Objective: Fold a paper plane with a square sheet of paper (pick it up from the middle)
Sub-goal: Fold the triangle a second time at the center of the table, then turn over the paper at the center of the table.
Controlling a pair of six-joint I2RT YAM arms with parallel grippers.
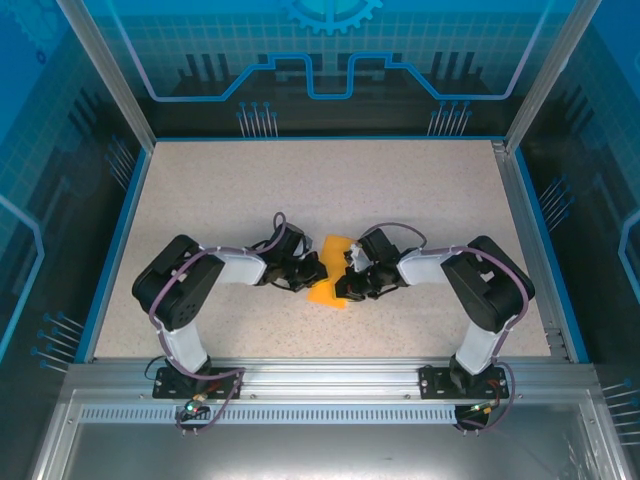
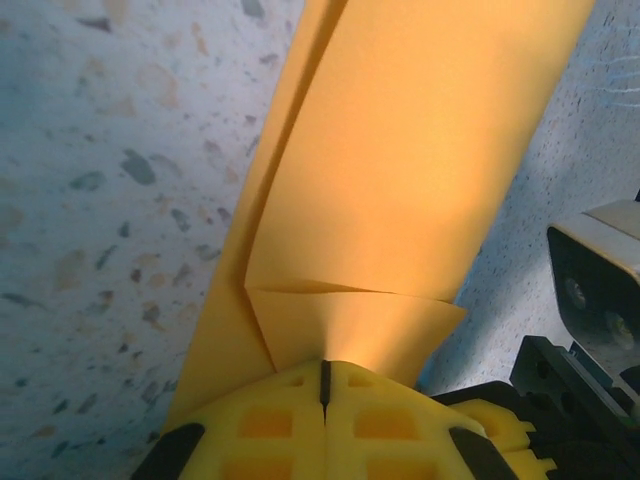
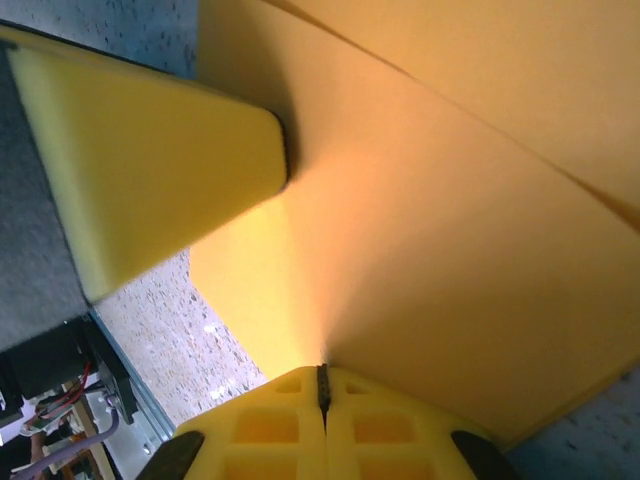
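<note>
Yellow pads [image 2: 260, 420] of our left gripper [image 2: 324, 385] and right gripper [image 3: 322, 385] both clamp the orange paper [image 2: 400, 170]; if we pull unevenly, it may tear.

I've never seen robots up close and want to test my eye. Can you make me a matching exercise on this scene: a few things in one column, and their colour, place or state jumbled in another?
Things:
1. paper
2. table
3. left gripper
4. right gripper

Descriptions:
a. speckled beige
b. shut on the paper, reaching in from the right in the top view
c. orange, with folds in it
d. shut on the paper, reaching in from the left in the top view

Pairs: 1-c, 2-a, 3-d, 4-b
</note>
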